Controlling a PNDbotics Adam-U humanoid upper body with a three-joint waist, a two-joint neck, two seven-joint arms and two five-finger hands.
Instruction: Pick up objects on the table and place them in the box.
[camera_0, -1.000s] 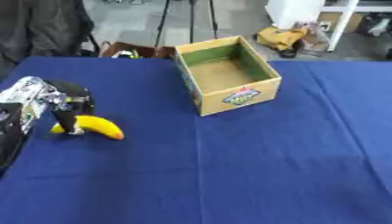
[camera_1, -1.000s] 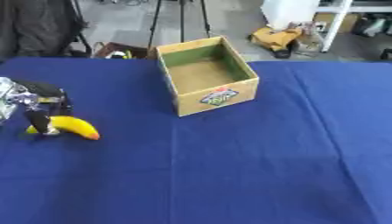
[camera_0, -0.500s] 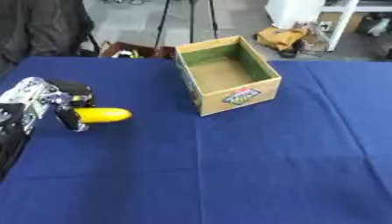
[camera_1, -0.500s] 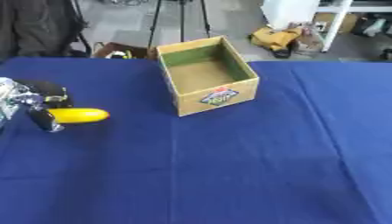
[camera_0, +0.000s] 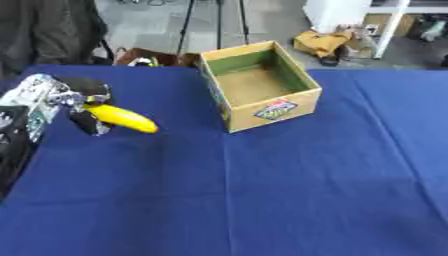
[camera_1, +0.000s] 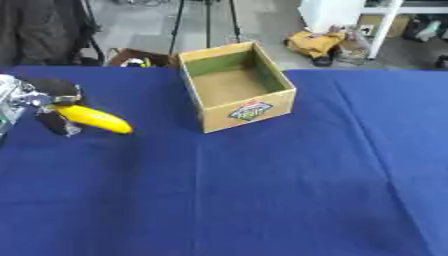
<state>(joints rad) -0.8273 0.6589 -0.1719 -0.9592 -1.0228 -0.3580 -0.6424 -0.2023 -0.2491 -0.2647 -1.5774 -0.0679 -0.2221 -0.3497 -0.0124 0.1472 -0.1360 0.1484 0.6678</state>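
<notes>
1. L robot hand (camera_0: 74, 102) at far left of view, over the blue-covered bench (camera_0: 262, 190). Fingers and thumb curled round one end of a banana (camera_0: 122, 118): gripping it.
2. Banana yellow, sticks out from the hand toward the right, free tip tilted down. Can't tell if the tip touches the cloth.
3. Box (camera_0: 260, 85) is to the right of the hand and a bit farther back, well apart from it. Open top, cardboard, green lining on the inner walls, coloured label on the near face. Inside looks bare, brown floor showing.
4. Box sits askew on the bench, one corner pointing toward the near side.
5. R robot hand: not visible in either eye view.
</notes>
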